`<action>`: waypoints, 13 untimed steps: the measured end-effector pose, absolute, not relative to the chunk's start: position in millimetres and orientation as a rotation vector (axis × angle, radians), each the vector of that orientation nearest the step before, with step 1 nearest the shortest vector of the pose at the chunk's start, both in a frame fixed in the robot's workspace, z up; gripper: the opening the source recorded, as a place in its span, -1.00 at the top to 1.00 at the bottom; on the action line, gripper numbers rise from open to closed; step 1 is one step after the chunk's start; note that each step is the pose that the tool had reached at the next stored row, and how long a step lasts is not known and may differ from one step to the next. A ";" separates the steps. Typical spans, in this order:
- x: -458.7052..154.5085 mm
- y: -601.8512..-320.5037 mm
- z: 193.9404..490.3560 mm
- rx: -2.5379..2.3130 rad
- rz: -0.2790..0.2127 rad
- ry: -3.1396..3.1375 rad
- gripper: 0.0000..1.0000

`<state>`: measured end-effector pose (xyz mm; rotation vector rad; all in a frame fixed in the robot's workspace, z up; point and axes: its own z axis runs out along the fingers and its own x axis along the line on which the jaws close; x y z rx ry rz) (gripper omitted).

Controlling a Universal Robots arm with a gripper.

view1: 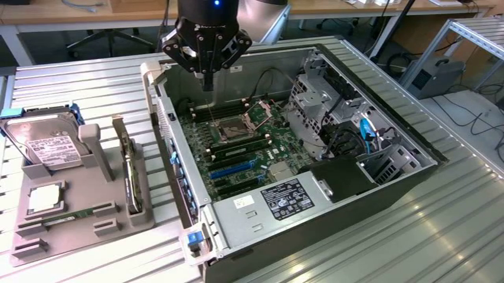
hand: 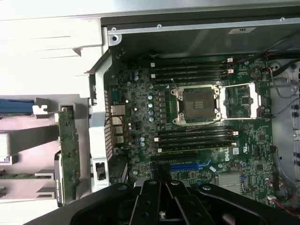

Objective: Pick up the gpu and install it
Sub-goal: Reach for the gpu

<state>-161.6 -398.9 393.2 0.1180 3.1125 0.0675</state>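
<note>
One gpu (view1: 128, 166), on edge in a slot of the grey holder tray (view1: 79, 237), outside the case on the exterior view's left; green board seen edge-on from the wrist (hand: 68, 146). Same tray: one hard drive (view1: 47, 147), one memory stick (view1: 67, 217), one processor chip (view1: 43, 199). One open computer case (view1: 331, 227), motherboard (view1: 236, 147) bare. One gripper (view1: 207, 82): jaws fully closed, empty, touching nothing. Arm points straight down over the board's far end, well apart from the gpu.

Motherboard (view1: 275, 134) reachable from above; drive cage (view1: 311, 100) crowds exterior view's right.
</note>
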 end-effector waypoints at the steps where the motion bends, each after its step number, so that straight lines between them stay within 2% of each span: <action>1: -162.9 -399.0 393.2 0.118 0.068 3.112 0.79; 13: -169.6 -398.9 393.2 0.118 0.068 3.113 0.79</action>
